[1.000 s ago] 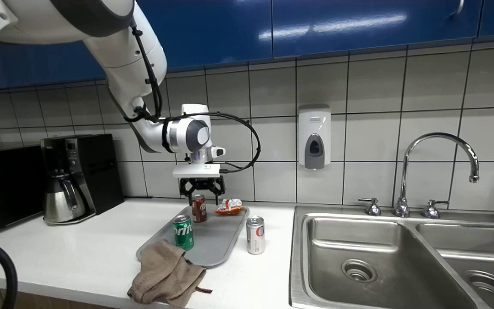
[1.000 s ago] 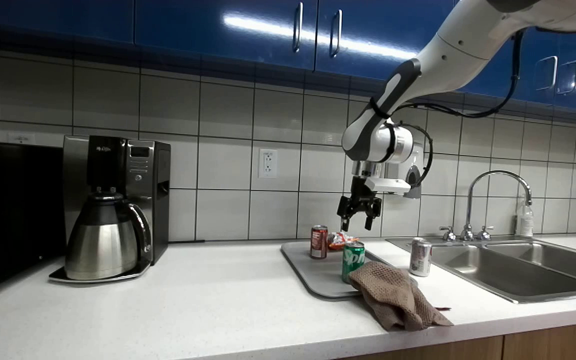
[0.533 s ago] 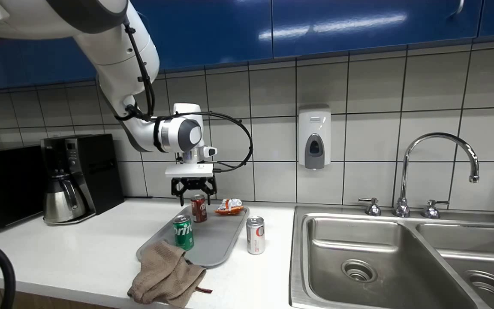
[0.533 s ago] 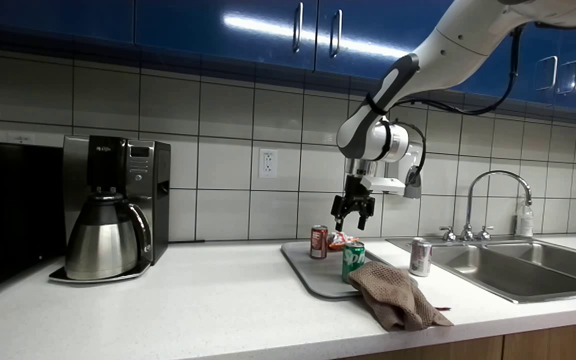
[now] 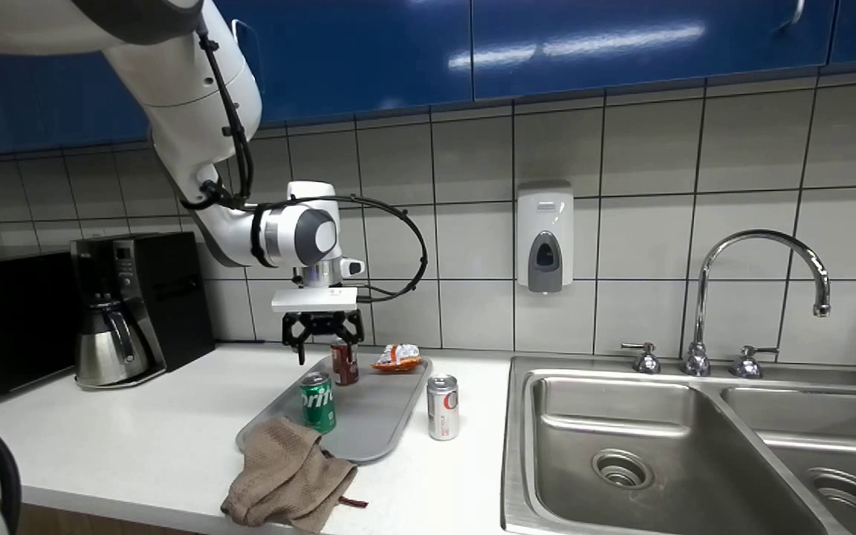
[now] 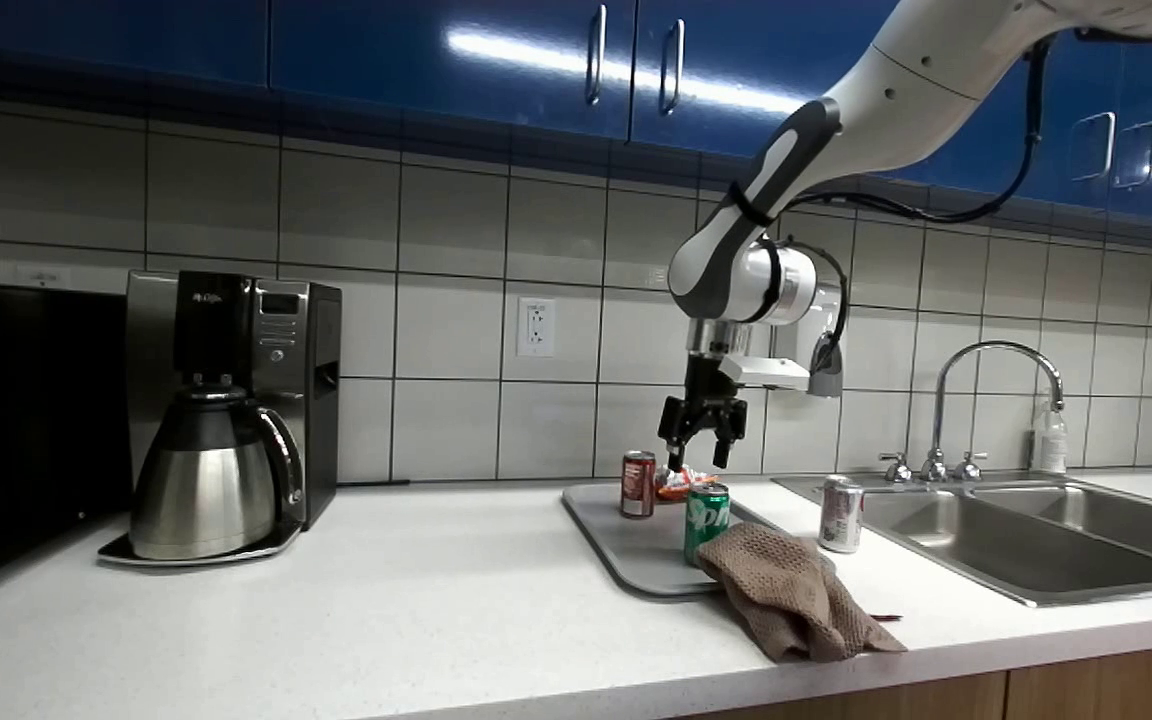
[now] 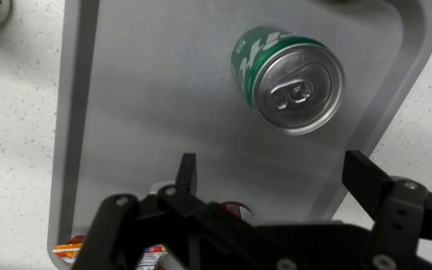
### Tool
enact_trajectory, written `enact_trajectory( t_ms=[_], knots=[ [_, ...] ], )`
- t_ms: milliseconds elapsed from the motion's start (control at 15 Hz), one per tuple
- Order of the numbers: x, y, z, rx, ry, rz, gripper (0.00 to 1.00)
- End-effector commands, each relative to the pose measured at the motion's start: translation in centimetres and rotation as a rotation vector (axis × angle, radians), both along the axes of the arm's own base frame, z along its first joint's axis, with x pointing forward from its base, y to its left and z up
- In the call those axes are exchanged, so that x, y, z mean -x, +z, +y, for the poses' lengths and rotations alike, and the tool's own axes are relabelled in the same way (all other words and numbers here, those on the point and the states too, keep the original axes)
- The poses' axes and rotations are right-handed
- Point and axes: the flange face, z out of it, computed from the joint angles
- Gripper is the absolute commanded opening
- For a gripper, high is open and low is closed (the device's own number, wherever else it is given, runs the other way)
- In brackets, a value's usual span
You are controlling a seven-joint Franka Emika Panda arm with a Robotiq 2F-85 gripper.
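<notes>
My gripper (image 5: 328, 351) is open and empty, pointing down above the grey tray (image 5: 372, 431). It also shows in an exterior view (image 6: 698, 460) and the wrist view (image 7: 270, 161). A green Sprite can (image 5: 318, 405) stands upright on the tray; in the wrist view the can (image 7: 294, 90) lies just ahead of the open fingers. A dark red can (image 5: 345, 365) stands farther back, its top partly hidden behind a finger; the gripper body mostly covers this can (image 7: 234, 208) in the wrist view. An orange and white snack bag (image 5: 398, 359) lies at the tray's back.
A silver can (image 5: 443, 409) stands on the counter beside the tray. A brown cloth (image 5: 287, 475) lies over the tray's front corner. A steel sink (image 5: 621, 401) with a faucet (image 5: 759, 236) is to one side, a coffee maker (image 6: 226, 420) to the other. Blue cabinets (image 6: 456, 70) hang above.
The arm and open gripper have moved left in both exterior views, with the gripper slightly lower. The cans, bag, tray and cloth have not moved.
</notes>
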Motion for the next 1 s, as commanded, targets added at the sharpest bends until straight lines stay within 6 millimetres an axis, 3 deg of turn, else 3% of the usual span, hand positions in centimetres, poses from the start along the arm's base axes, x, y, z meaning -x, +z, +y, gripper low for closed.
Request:
enact_trajectory(
  t_ms=[0,333,933],
  knots=[
    [2.0,1.3,-0.2,0.015,0.027,0.017,1.0],
    [3.2,1.3,-0.3,0.02,0.039,0.028,1.0],
    [3.8,-0.5,0.1,0.021,0.064,0.053,1.0]
  ],
)
